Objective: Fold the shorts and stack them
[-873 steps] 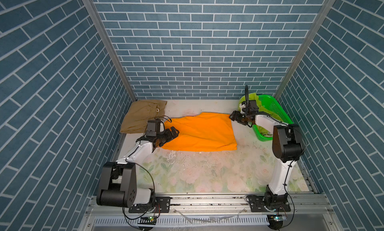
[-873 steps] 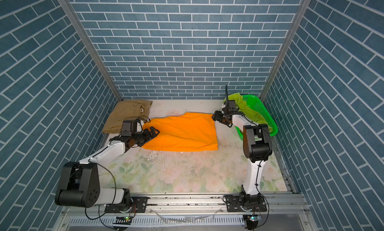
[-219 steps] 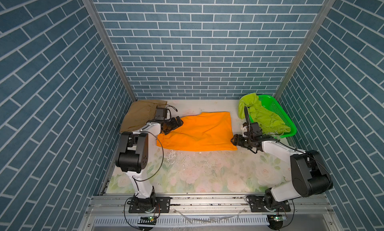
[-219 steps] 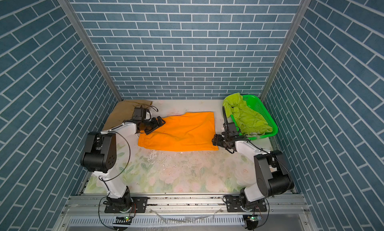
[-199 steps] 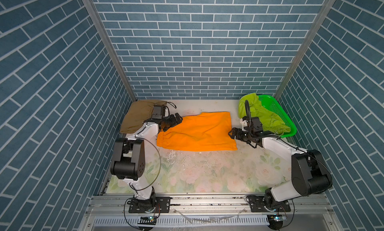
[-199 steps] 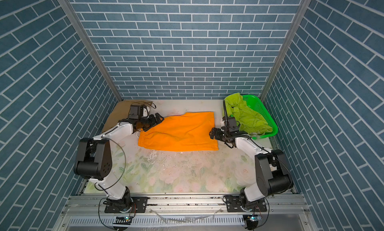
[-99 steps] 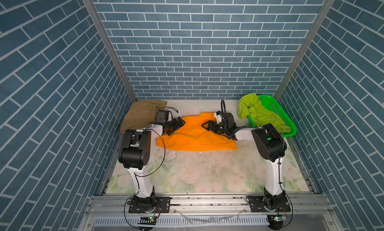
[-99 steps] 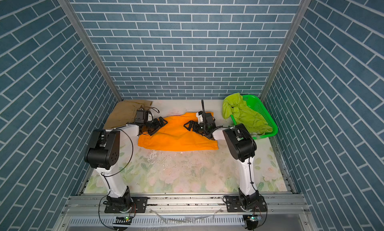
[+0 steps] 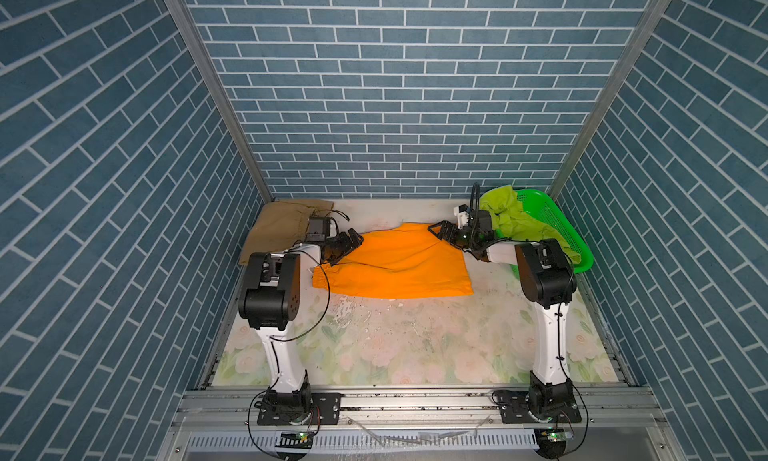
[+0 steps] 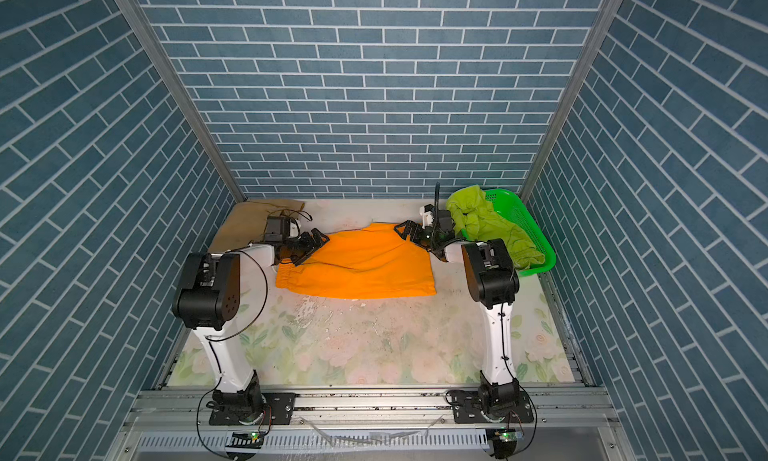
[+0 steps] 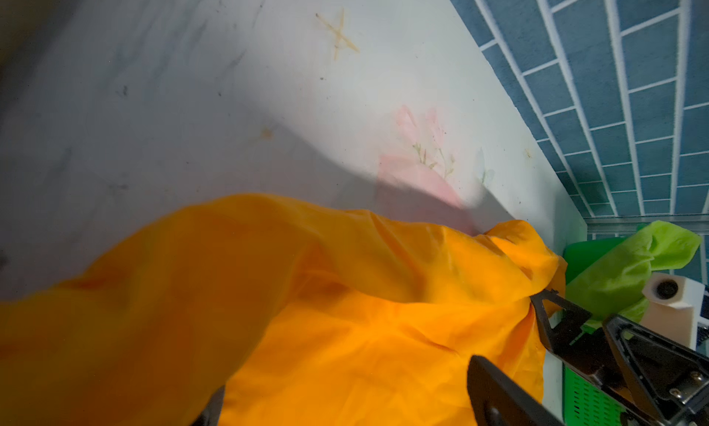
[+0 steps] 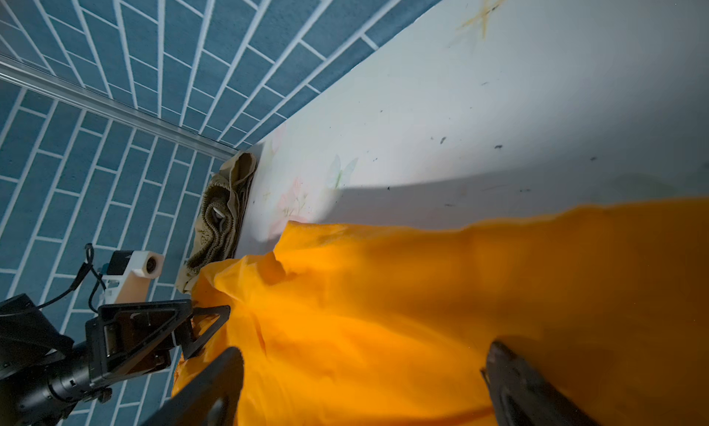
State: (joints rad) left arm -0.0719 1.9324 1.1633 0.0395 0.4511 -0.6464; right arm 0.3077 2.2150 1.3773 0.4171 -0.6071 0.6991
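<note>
**Cloth positions.** The orange shorts (image 9: 399,268) lie spread on the far half of the tabletop (image 9: 415,346). The gathered waistband edge faces left, and the near edge is straight and flat. The tan shorts (image 9: 278,226) lie folded in the far left corner. The lime green shorts (image 9: 511,218) are heaped in the green basket (image 9: 561,230) at the far right and drape over its rim.

**Pincers.** The left pincer (image 9: 350,247) is spread wide at the far left corner of the orange cloth. The right pincer (image 9: 441,233) is spread wide at the far right corner.

**Clearance.** The near half of the tabletop, between the arm bases, is open.
</note>
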